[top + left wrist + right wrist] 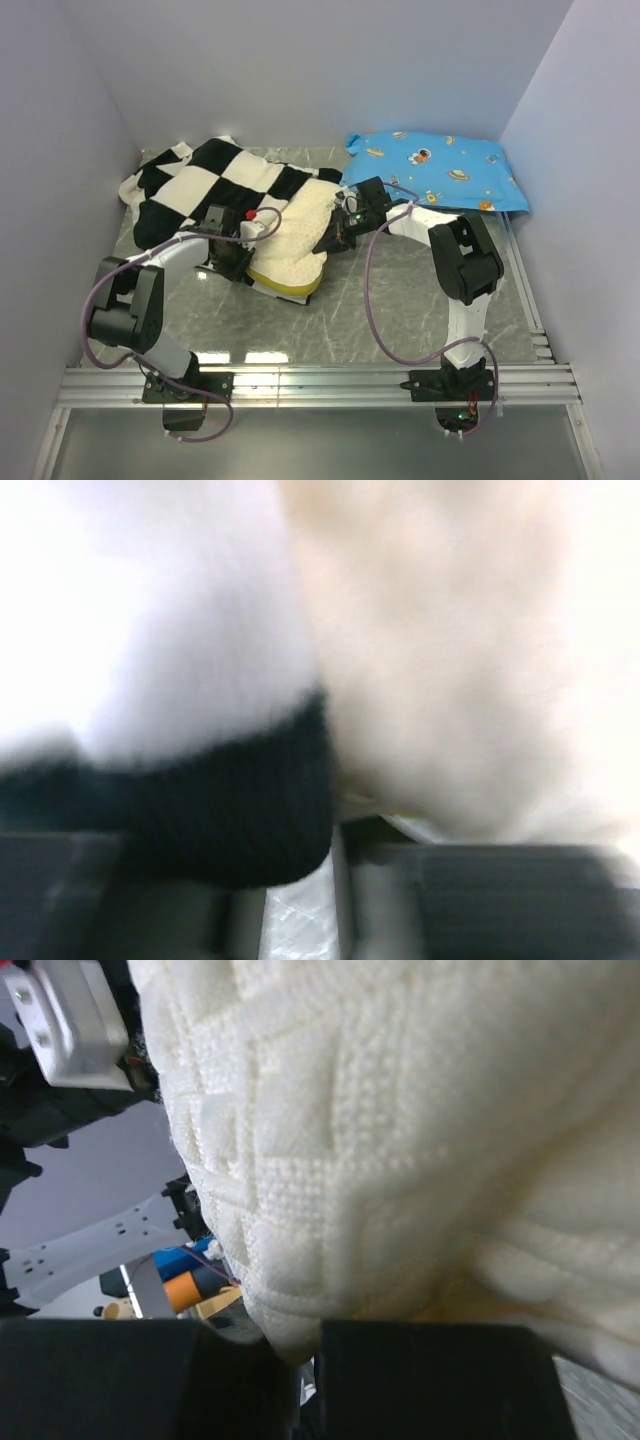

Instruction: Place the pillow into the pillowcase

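Cream pillow (295, 232) partly in pillowcase (220, 175); right gripper (332, 240) pinching pillow corner, left gripper (238, 258) nearly closed; if pillowcase slips, it bunches and pillow jams

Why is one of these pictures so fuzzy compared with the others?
Left wrist view: pillowcase and pillow seem too close to the lens, so all blurs and the white square washes out. Right wrist view: pillow weave sharp. Top view: sharp, bright glare on the table.
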Controlling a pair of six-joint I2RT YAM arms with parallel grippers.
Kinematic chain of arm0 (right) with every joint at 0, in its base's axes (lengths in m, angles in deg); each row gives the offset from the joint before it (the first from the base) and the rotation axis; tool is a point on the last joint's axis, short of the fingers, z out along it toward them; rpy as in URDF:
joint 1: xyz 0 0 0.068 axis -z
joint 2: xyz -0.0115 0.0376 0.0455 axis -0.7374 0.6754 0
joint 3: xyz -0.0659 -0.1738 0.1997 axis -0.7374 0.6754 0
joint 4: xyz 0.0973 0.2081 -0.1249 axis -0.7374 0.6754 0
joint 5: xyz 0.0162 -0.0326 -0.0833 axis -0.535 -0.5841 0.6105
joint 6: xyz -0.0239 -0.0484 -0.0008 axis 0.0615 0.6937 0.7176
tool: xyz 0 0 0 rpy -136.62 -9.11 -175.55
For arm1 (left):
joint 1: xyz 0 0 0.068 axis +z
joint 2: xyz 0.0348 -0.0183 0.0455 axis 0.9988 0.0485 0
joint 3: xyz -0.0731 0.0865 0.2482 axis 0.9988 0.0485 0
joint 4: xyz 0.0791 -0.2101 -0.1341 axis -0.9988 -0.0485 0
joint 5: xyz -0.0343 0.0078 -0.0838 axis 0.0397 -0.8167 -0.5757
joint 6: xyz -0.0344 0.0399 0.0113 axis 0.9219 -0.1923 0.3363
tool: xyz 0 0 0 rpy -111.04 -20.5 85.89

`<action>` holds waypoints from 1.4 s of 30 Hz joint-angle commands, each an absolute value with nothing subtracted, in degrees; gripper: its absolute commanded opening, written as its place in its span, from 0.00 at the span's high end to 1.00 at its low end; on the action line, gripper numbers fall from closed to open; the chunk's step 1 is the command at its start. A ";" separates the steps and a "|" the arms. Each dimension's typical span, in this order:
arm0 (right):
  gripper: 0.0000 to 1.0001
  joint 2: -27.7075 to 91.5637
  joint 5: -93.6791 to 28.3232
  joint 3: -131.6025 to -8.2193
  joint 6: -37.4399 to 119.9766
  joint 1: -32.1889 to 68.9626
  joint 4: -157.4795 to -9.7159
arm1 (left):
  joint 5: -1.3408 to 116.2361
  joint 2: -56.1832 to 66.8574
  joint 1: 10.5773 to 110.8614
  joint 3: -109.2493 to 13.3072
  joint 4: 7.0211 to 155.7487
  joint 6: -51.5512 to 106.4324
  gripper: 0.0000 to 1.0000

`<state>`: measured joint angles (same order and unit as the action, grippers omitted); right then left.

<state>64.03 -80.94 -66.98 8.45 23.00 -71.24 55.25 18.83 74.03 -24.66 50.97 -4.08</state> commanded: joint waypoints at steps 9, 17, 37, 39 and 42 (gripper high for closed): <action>1.00 60.01 -77.17 -64.15 -8.95 21.41 -90.33 | 26.19 8.68 52.77 -38.10 39.74 -7.34 1.00; 1.00 64.92 -70.30 -61.43 -9.67 18.95 -93.51 | 27.64 9.83 52.06 -33.21 35.25 -14.46 0.98; 1.00 58.95 -73.03 -55.36 9.22 14.56 -89.21 | 68.87 12.62 65.33 -41.19 52.81 25.26 0.34; 1.00 58.34 -72.94 -55.19 10.20 14.29 -88.68 | 70.27 15.78 65.33 -42.24 55.10 25.27 0.34; 1.00 57.72 -72.85 -54.48 11.60 14.03 -87.89 | 73.17 19.30 65.60 -43.47 55.90 25.00 0.45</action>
